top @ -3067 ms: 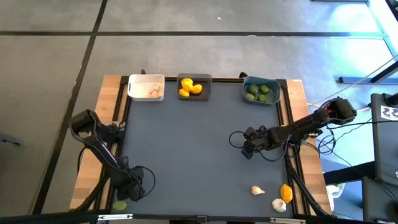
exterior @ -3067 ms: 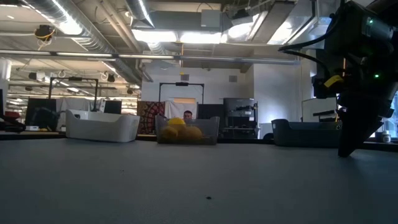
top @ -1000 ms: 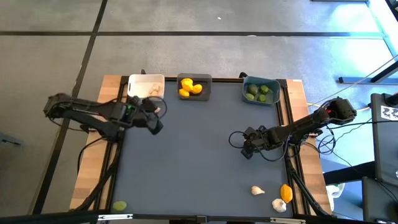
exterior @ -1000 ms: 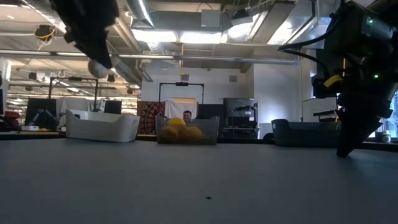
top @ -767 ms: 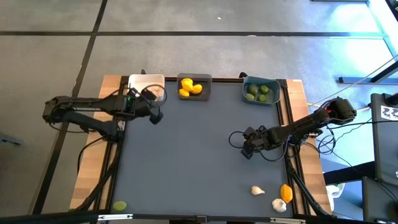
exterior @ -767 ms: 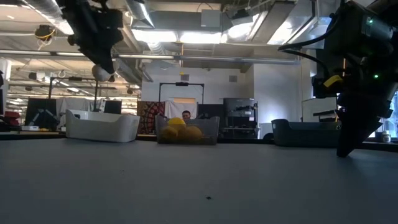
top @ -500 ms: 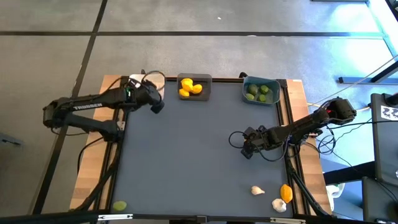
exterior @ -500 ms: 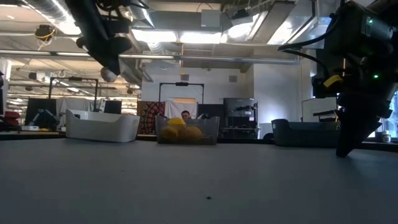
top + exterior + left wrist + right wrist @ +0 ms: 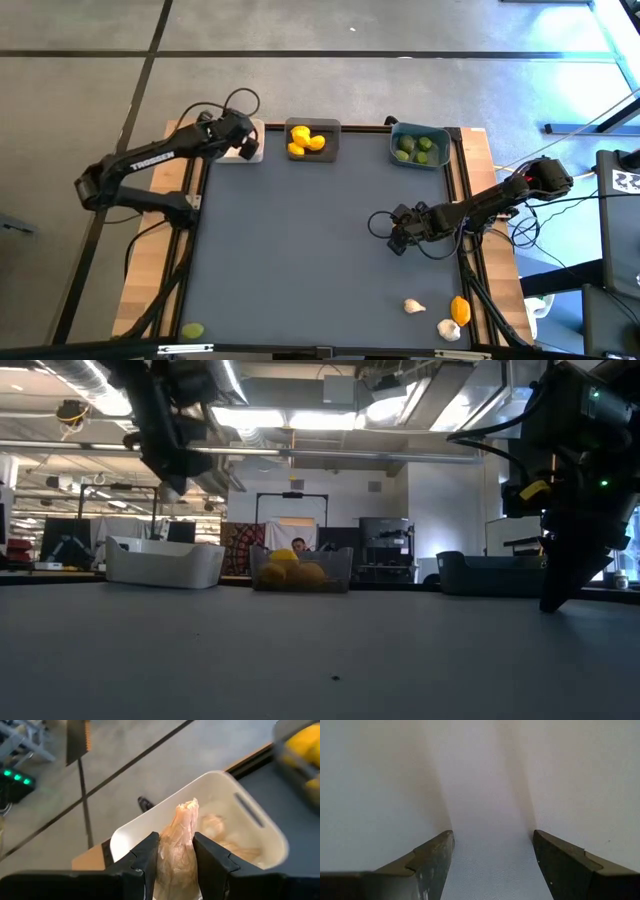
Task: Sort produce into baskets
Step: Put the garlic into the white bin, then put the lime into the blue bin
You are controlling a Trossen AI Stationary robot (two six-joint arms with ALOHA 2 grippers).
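Note:
My left gripper (image 9: 246, 147) is shut on a whitish garlic bulb (image 9: 179, 840) above the white basket (image 9: 240, 817) at the table's far left. The basket holds more garlic (image 9: 220, 827). The dark grey basket (image 9: 313, 140) holds yellow fruits, and the teal basket (image 9: 419, 146) holds green ones. My right gripper (image 9: 397, 238) is open and empty, low over the mat at mid right; it also shows in its wrist view (image 9: 492, 855). In the low view my left gripper (image 9: 168, 480) hangs high above the white basket (image 9: 165, 563). My left gripper pinches the garlic bulb's two sides (image 9: 175, 855) between its two fingers. The bulb's pointed end (image 9: 189, 807) sticks out past the fingertips. The bulb is lifted clear, over the white basket's opening.
Two garlic bulbs (image 9: 414, 306) (image 9: 448, 328) and a yellow-orange fruit (image 9: 460, 310) lie near the table's near right corner. A green fruit (image 9: 192, 330) lies at the near left edge. The mat's middle (image 9: 320, 250) is bare.
My left gripper, now shut on the garlic bulb, has gone toward the table's far edge from beside the mat's left side until it stands over the white basket. The bulb has been lifted clear.

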